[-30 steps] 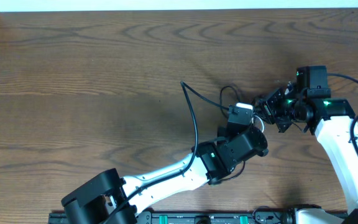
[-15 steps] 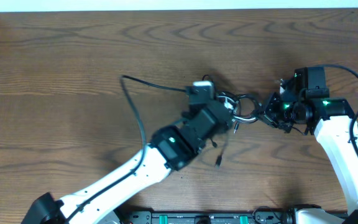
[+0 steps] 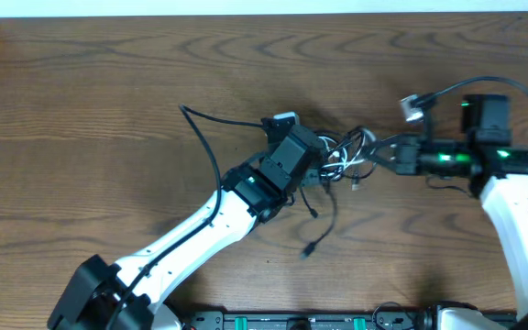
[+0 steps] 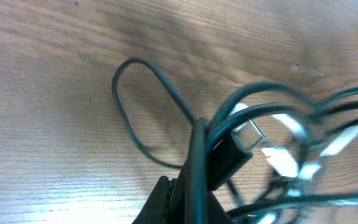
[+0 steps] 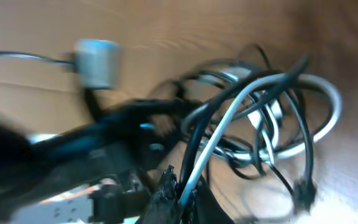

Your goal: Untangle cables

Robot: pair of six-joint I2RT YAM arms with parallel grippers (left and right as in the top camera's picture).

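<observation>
My left gripper [image 3: 325, 164] and right gripper [image 3: 390, 157] clamp the cables [image 3: 352, 154] mid-frame, seemingly on separate strands; I should draw apart slowly.

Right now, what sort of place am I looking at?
Probably a robotics lab bench: a left arm and right arm, both white, reach over a wooden table, holding a knot of cables.

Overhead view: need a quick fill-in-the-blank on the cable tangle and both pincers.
1. The cable tangle sits ___ the left pincer and the right pincer.
2. Both pincers are ___ on strands of it.
3. The white cord loops among cords coloured ___.
Missing words: between; shut; black.
</observation>
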